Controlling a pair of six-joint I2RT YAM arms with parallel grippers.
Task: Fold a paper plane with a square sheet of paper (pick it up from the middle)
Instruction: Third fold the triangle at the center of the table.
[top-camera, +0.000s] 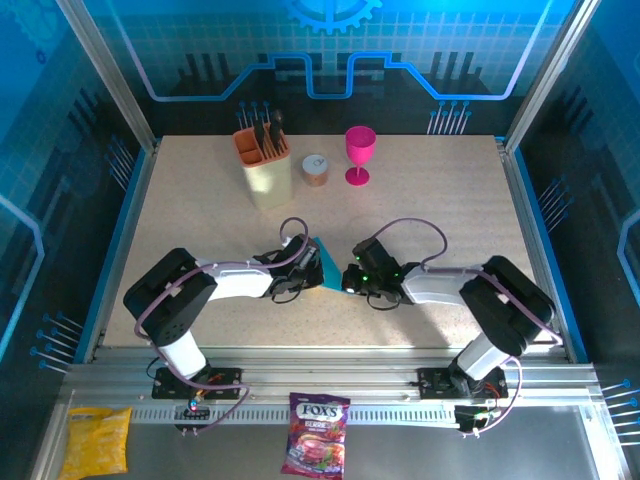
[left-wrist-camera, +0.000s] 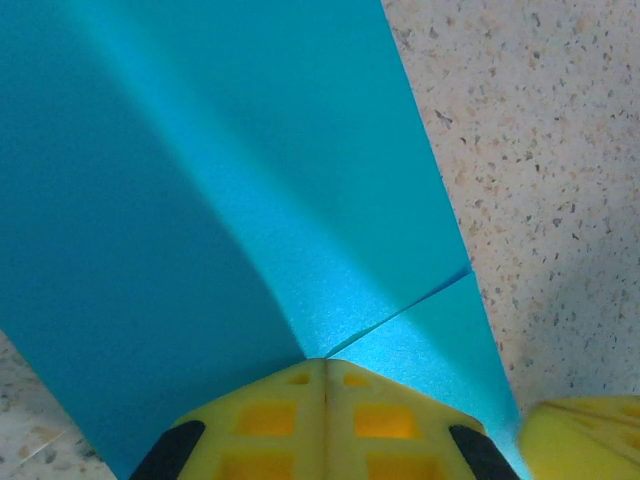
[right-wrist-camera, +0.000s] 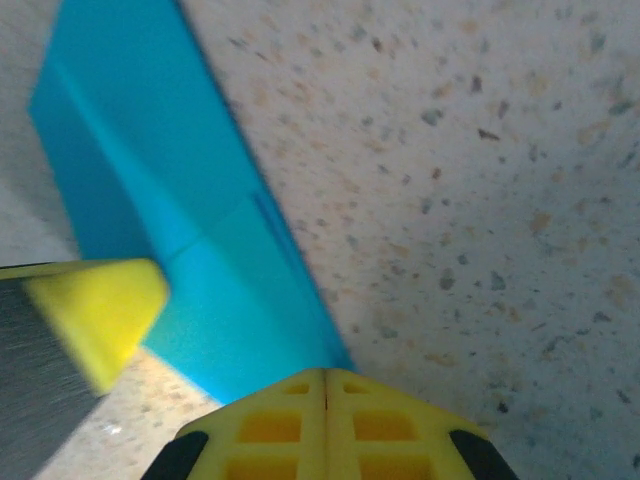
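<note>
Mid-bench (top-camera: 430, 200), we see the thin cyan-blue sheet of paper (left-wrist-camera: 250, 170), already creased, pinched between the left end effector (left-wrist-camera: 323, 365) and right end effector (right-wrist-camera: 325, 375), both clamped shut on it. We judge it light, floppy and easily torn, best gripped along the creases. Behind, a beige holder (top-camera: 264, 165) carries dark-handled tools; the pink goblet (top-camera: 360, 155) hides its contents.

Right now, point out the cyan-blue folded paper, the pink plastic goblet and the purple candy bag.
cyan-blue folded paper (top-camera: 332, 266): top view, its middle.
pink plastic goblet (top-camera: 360, 143): top view, its bowl.
purple candy bag (top-camera: 316, 438): top view, its front face.
</note>
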